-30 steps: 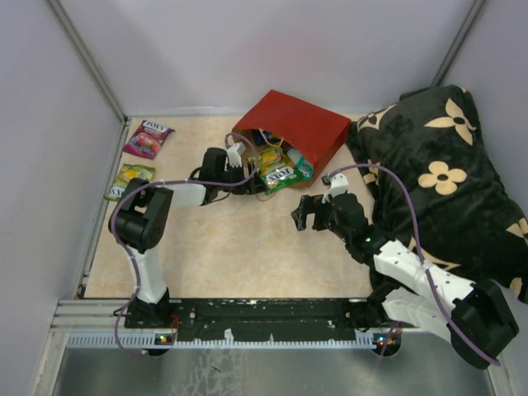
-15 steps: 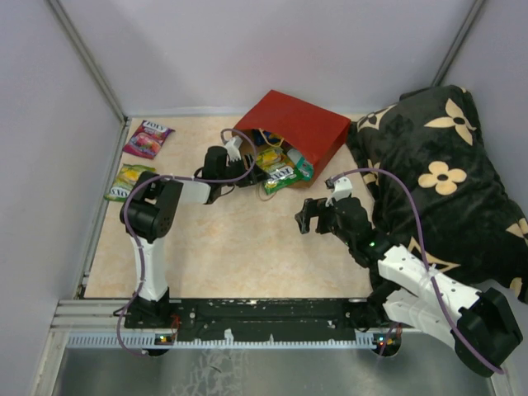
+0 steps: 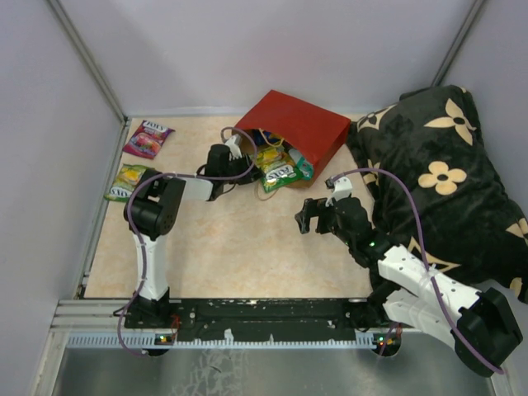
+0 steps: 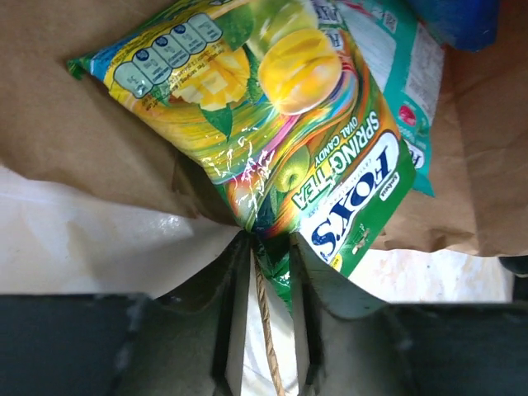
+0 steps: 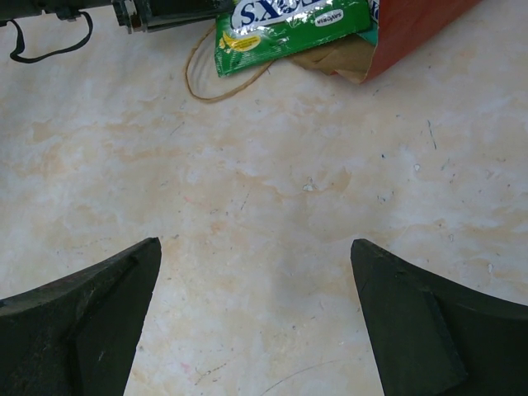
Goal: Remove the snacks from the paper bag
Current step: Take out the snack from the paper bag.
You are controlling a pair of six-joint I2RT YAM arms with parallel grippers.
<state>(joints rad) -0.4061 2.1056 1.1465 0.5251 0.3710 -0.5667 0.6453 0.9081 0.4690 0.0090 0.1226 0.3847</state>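
Note:
The red paper bag [image 3: 299, 124] lies on its side, mouth toward my left arm, brown inside [image 4: 82, 107]. A green Fox's candy packet [image 3: 276, 172] [image 4: 289, 124] sticks out of the mouth, with a teal packet [image 4: 396, 66] beside it and a blue chip bag [image 4: 458, 21] deeper in. My left gripper [image 3: 246, 159] [image 4: 268, 247] is at the mouth, its jaws shut on the green packet's crumpled corner; a twine handle [image 4: 266, 330] runs between the fingers. My right gripper [image 3: 307, 216] [image 5: 256, 256] hovers open over bare table, below the bag.
A purple candy packet [image 3: 147, 138] and a yellow-green one [image 3: 129, 181] lie at the table's left edge. A black flowered cushion [image 3: 445, 181] fills the right side, touching the bag's end. The twine loop [image 5: 223, 78] lies on the table before the bag's mouth.
The left gripper reached slightly further into the bag's mouth and its jaws closed onto the green packet's corner. The right arm shifted a little to the right, then stayed still.

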